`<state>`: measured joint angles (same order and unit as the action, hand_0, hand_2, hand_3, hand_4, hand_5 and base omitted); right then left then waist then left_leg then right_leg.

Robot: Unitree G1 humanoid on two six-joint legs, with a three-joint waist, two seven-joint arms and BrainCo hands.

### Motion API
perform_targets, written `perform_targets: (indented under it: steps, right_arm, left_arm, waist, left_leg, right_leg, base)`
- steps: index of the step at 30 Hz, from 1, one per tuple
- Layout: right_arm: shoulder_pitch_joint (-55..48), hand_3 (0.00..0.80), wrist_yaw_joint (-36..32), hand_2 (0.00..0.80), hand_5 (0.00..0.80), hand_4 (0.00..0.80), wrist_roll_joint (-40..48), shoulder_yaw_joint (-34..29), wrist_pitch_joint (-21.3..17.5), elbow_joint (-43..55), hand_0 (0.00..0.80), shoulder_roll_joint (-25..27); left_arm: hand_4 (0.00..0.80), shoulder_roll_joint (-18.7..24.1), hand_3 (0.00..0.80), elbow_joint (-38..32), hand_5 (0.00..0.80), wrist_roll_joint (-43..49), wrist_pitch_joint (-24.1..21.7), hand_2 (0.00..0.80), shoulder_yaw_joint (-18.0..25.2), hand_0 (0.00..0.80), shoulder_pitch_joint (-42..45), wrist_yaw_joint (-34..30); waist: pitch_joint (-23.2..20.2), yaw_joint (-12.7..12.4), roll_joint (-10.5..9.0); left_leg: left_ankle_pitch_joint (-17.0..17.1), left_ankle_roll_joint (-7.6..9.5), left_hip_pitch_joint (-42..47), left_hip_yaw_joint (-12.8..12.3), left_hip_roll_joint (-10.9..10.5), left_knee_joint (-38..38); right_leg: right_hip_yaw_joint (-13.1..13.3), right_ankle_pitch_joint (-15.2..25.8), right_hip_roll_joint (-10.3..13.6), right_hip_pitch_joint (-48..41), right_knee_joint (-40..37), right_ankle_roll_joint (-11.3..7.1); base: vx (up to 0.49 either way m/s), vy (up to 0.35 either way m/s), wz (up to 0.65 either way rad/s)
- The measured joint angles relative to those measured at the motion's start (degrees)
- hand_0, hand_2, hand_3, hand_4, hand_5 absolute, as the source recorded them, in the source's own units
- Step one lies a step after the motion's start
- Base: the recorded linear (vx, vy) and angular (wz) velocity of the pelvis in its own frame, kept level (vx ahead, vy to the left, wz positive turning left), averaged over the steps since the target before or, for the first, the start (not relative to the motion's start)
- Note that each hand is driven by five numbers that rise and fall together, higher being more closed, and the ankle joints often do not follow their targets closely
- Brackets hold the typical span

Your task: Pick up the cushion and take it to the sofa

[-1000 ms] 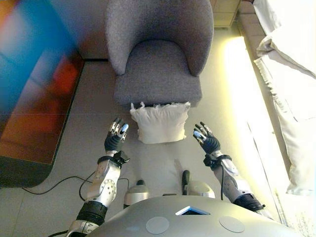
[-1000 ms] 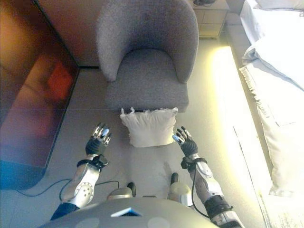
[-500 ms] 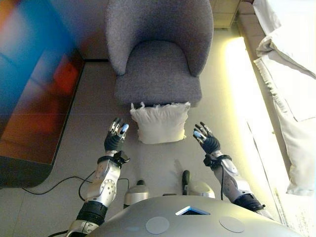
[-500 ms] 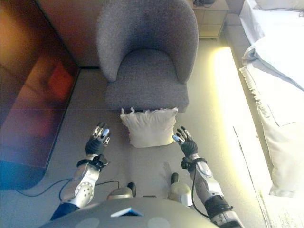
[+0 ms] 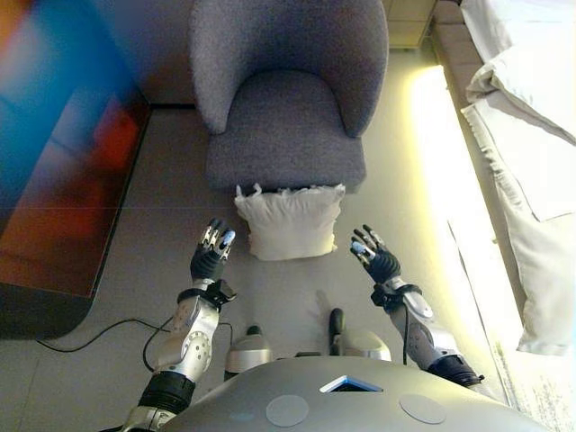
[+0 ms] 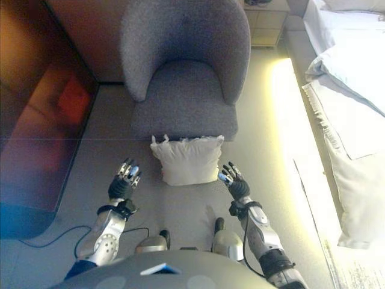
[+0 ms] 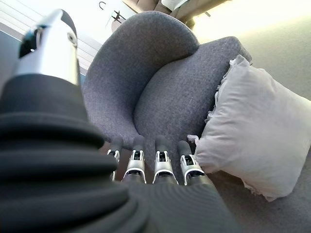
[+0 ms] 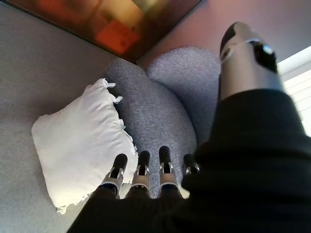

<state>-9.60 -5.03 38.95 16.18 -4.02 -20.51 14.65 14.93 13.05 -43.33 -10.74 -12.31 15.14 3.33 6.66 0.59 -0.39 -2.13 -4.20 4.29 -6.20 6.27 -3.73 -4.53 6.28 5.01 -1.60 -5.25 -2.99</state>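
A white fringed cushion (image 5: 288,221) lies on the grey floor, leaning against the front of a grey armchair (image 5: 286,90). It also shows in the left wrist view (image 7: 252,141) and the right wrist view (image 8: 80,145). My left hand (image 5: 210,256) is open, to the left of the cushion and apart from it. My right hand (image 5: 374,257) is open, to the right of the cushion and apart from it. Both hands hold nothing.
A dark low cabinet or screen (image 5: 63,162) stands at the left. A bed with white bedding (image 5: 531,135) runs along the right. A small wooden cabinet (image 6: 271,24) stands behind the armchair.
The view has shifted slightly. The hands stay at either side of the cushion, a little closer in.
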Motion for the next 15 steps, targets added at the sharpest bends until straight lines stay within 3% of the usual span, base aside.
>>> perform_targets:
  steps: [1, 3, 9, 12, 15]
  right_arm:
    - [0.1, 0.0, -0.1, 0.0, 0.0, 0.0, 0.0, 0.0, 0.0, 0.0, 0.0, 0.5]
    - [0.4, 0.0, -0.1, 0.0, 0.0, 0.0, 0.0, -0.2, 0.0, 0.1, 0.0, 1.7]
    - [0.1, 0.0, 0.2, 0.0, 0.0, 0.0, 0.0, -1.3, 0.1, 0.1, 0.0, 1.2]
    - [0.0, 0.0, 0.9, 0.0, 0.0, 0.0, 0.0, -1.3, -0.9, 0.1, 0.0, -0.4]
    - [-0.7, 0.0, 1.9, 0.0, 0.0, 0.0, 0.0, -0.6, -1.4, 0.2, 0.0, -0.9]
  left_arm:
    - [0.0, -0.2, 0.0, 0.1, 0.0, 0.0, 0.0, 0.0, 0.0, 0.0, 0.0, 0.0]
    - [0.0, -0.3, 0.0, 0.2, 0.0, 0.0, 0.0, 0.0, 0.0, 0.0, -0.3, 0.0]
    - [0.0, -0.2, 0.0, 0.6, 0.0, 0.0, 0.0, 0.0, 0.1, 0.0, -0.2, 0.0]
    - [0.0, -0.4, 0.0, 2.8, 0.0, 0.0, 0.0, 0.0, 0.1, 0.0, -2.0, 0.0]
    - [0.0, 0.5, 0.0, 4.8, 0.0, 0.0, 0.2, 0.0, 0.2, 0.0, -4.5, -0.1]
  waist:
    - [0.2, 0.0, 0.35]
    - [0.4, 0.2, 1.05]
    - [0.3, 0.7, 1.22]
    - [1.0, 1.7, 1.22]
    - [2.8, 2.9, 2.44]
  left_leg:
    - [-0.7, 0.97, 0.1, -0.1, 0.0, 0.4]
    - [-0.6, 0.8, 0.6, -0.3, 0.2, 2.3]
    - [1.3, 1.32, 2.1, -0.8, -2.3, 6.6]
    - [0.6, 2.24, 0.7, 0.0, -4.5, 4.4]
    - [-0.8, 3.75, 0.1, 2.7, -4.8, 1.0]
  right_leg:
    - [0.1, 0.2, -0.1, -0.1, 0.2, 0.12]
    - [0.2, 0.4, -0.1, 0.8, 0.8, -0.09]
    - [0.7, -0.9, 2.0, 2.6, 4.2, -1.76]
    - [0.8, -3.7, 4.5, 8.1, 16.5, -3.43]
    - [1.2, -1.5, 6.4, 13.7, 30.6, -2.92]
  base:
    - [0.023, 0.154, -0.02]
    - [0.049, 0.201, -0.05]
    - [0.033, 0.195, -0.04]
    - [0.022, 0.259, 0.22]
    - [0.159, 0.066, 0.44]
